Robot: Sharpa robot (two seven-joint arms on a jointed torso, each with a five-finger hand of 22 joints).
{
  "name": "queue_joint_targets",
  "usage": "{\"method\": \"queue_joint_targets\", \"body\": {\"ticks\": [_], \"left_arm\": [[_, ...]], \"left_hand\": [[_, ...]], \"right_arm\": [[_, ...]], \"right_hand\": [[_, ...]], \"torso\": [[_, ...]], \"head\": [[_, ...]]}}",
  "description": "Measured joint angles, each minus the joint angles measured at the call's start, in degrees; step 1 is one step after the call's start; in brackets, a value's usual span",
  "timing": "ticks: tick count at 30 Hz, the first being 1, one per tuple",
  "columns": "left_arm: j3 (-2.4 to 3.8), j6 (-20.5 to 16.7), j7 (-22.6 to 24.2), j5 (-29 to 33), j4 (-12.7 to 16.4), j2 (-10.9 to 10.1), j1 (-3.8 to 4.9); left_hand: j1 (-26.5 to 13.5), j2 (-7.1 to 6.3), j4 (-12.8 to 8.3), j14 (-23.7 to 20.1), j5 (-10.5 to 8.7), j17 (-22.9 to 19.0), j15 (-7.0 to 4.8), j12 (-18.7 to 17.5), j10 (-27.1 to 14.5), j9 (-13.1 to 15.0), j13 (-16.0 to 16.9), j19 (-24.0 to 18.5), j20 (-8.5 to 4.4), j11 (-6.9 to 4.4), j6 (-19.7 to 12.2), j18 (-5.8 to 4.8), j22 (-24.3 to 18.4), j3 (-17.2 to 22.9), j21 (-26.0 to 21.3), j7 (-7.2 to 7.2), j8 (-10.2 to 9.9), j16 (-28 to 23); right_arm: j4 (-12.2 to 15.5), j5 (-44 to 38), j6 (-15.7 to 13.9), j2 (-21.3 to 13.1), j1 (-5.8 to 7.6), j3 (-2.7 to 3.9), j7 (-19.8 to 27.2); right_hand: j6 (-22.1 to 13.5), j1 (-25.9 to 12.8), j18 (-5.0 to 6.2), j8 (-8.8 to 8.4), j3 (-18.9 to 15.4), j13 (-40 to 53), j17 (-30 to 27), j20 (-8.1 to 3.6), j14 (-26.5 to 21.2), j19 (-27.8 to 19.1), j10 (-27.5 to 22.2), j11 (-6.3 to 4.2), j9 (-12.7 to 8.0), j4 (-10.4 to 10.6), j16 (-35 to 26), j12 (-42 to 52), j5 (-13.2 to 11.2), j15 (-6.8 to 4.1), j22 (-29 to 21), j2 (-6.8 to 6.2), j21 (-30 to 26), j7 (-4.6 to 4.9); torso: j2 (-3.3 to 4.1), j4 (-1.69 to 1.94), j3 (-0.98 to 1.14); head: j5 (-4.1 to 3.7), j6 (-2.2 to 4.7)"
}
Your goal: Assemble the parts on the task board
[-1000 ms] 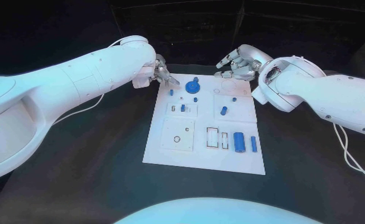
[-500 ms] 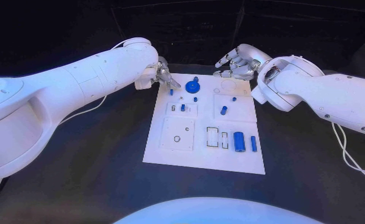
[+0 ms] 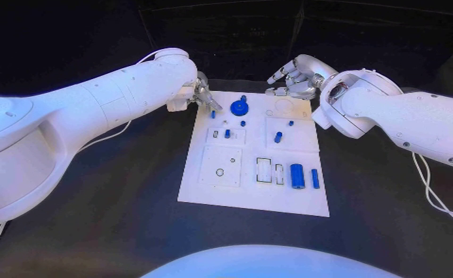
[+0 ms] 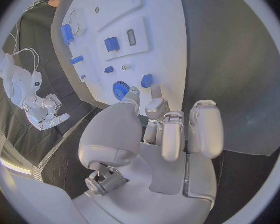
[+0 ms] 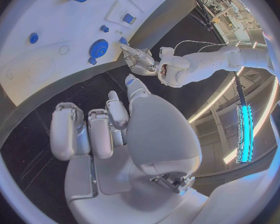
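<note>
Little has moved: left silver hand [image 3: 200, 94], empty and loosely spread, hovers by the small blue peg [image 4: 147, 80] on the white task board [image 3: 226, 193]; pinching comes next.

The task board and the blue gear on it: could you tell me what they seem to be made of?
Task board: looks like a rigid white plastic or painted plate, matte, with an even surface and crisp recessed outlines; which of the two cannot be told. Blue gear: probably moulded or printed plastic, judging by its uniform saturated blue and the toothed rim seen in the left wrist view.
</note>
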Motion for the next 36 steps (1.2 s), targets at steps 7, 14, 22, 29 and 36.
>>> {"method": "queue_joint_targets", "body": {"ticks": [7, 14, 22, 29, 36], "left_arm": [[0.00, 0.4, -0.1, -0.5, -0.1, 0.2, -0.08], [0.00, 0.9, -0.1, -0.7, -0.2, 0.4, -0.10], [0.01, 1.6, -0.1, -0.8, -0.3, 0.6, -0.29], [0.01, 1.9, -0.1, -0.8, -0.4, 0.7, -0.45], [0.01, 2.0, 0.0, -0.9, -0.4, 0.7, -0.49]], "left_hand": [[1.0, 0.39, -0.6, 0.0, 0.00, 0.0, 0.00, 0.0, 0.0, 0.1, 0.1, 0.0, 0.00, 0.00, 0.0, 0.00, 0.0, 0.1, 0.0, 0.00, 0.0, 0.0], [1.5, 0.41, -0.8, 0.0, 0.00, 0.0, 0.00, 0.0, 0.0, 0.1, 0.1, 0.0, 0.00, 0.00, 0.2, 0.00, 0.0, 0.1, 0.0, -0.21, 0.0, 0.0], [1.7, 0.68, -1.0, 0.0, 0.00, 0.0, 0.00, 0.0, 0.0, 0.1, 0.1, 0.0, 0.00, 0.00, 0.2, 0.00, 0.0, 0.3, 0.0, -0.21, 0.0, 0.0], [1.7, 0.68, -1.0, 0.0, 0.00, 0.0, 0.00, 0.0, 0.0, 0.1, 0.1, 0.0, 0.00, 0.00, 0.2, 0.00, 0.0, 0.3, 0.0, -0.21, 0.0, 0.0], [3.2, 2.15, -1.8, 0.0, 0.00, 0.0, 0.00, 0.0, 0.0, 0.1, 0.1, 0.0, 0.00, -0.03, 0.2, 0.00, 0.0, 1.0, 0.0, -0.21, 0.0, 0.0]], "right_arm": [[0.0, 0.0, 0.0, 0.0, 0.00, 0.00, 0.0], [0.0, 0.0, 0.0, 0.1, 0.00, 0.00, 0.0], [0.0, 0.1, 0.0, 0.1, 0.00, 0.00, 0.0], [-0.1, 0.1, 0.0, 0.2, 0.00, 0.00, 0.0], [-0.1, 0.1, 0.0, 0.2, 0.00, 0.00, 0.0]], "right_hand": [[0.0, 0.0, 0.00, 0.00, 0.0, 0.0, 0.0, 0.00, 0.0, 0.0, 0.0, 0.00, 0.0, 0.0, 0.0, 0.0, 0.0, 0.00, 0.0, 0.00, 0.0, 0.00], [0.0, 0.2, 0.00, 0.00, 0.0, 0.0, 0.0, 0.00, 0.0, 0.0, 0.0, 0.00, 0.0, 0.0, 0.0, 0.0, 0.3, 0.00, 0.0, 0.23, 0.0, 0.00], [0.0, 0.2, 0.00, 0.00, 0.0, 0.0, 0.0, 0.00, 0.0, 0.0, 0.0, 0.00, 0.0, 0.0, 0.0, 0.0, 0.3, 0.00, 0.0, 0.23, 0.0, 0.00], [0.0, 0.2, 0.00, 0.00, 0.0, 0.0, 0.0, 0.00, 0.0, 0.0, 0.0, 0.00, 0.0, 0.0, 0.0, 0.0, 0.3, 0.00, 0.0, 0.23, 0.0, 0.00], [0.0, 0.2, 0.00, 0.00, 0.0, 0.0, 0.0, 0.00, 0.0, 0.0, 0.0, 0.00, 0.0, 0.0, 0.0, 0.0, 0.3, 0.00, 0.0, 0.23, 0.0, 0.00]], "torso": [[0.02, -0.03, 0.01], [0.02, -0.03, 0.03], [0.03, -0.03, 0.03], [0.02, -0.03, 0.03], [0.02, -0.03, 0.02]], "head": [[-0.10, 0.02], [-0.14, -0.11], [-0.07, -0.16], [-0.07, -0.16], [-0.10, -0.14]]}}
